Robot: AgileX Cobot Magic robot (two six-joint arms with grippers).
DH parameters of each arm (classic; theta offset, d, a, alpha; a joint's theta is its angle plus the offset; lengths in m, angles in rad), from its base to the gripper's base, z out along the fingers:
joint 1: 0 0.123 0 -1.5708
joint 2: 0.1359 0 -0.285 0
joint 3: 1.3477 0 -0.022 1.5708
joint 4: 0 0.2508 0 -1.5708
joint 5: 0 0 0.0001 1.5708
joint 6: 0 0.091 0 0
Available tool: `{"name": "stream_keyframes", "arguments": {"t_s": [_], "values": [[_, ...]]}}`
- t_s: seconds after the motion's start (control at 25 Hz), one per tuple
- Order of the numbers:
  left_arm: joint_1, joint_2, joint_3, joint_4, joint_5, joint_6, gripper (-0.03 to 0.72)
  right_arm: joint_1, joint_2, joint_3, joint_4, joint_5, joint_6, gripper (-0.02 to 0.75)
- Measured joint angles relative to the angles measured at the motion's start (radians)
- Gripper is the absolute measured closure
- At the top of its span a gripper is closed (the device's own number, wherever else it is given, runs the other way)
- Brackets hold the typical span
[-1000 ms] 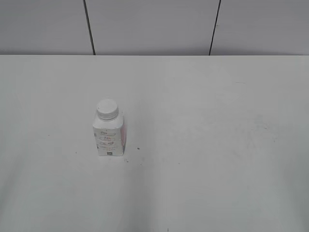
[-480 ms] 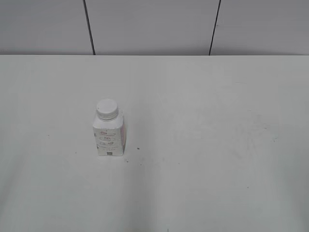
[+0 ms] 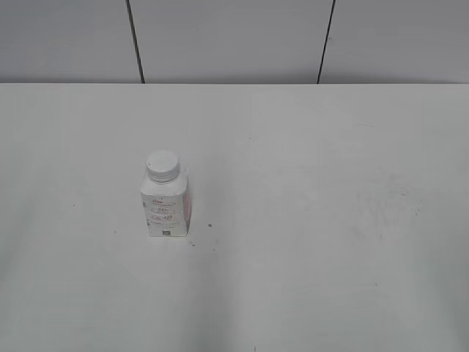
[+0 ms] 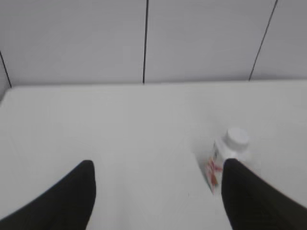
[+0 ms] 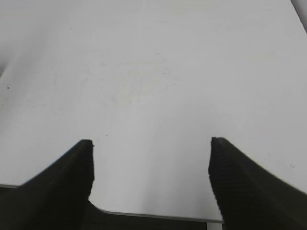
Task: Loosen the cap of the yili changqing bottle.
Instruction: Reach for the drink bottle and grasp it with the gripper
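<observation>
yili changqing bottle [image 3: 165, 207] upright on the table [image 3: 308, 220], left of centre, cap [image 3: 163, 166] screwed on, untouched. Nothing has changed across the last second in the exterior view: same spot, no arm in that view, so loosening hasn't begun. Label shows pink-red accents and small dark print, too small to read; no brand legible. Left gripper [image 4: 156, 189] wide open, empty, bottle just beside its right finger. Right gripper [image 5: 151, 175] wide open, empty, over bare table near its edge
</observation>
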Motion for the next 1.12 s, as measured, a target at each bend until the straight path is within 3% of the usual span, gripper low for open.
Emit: {"name": "stream_keyframes", "arguments": {"t_s": [0.2, 0.56, 0.8, 1.12], "values": [[0.000, 0.000, 0.005, 0.065, -0.235, 0.000, 0.186, 0.000, 0.000, 0.000, 0.000, 0.000, 0.000, 0.152], [0.000, 0.021, 0.006, 0.081, -0.337, 0.000, 0.186, 0.000, 0.000, 0.000, 0.000, 0.000, 0.000, 0.152], [0.000, 0.203, 0.011, 0.082, -0.381, 0.000, 0.195, 0.000, 0.000, 0.000, 0.000, 0.000, 0.000, 0.152], [0.000, 0.503, 0.014, 0.082, -0.607, 0.000, 0.228, 0.000, 0.000, 0.000, 0.000, 0.000, 0.000, 0.152]]}}
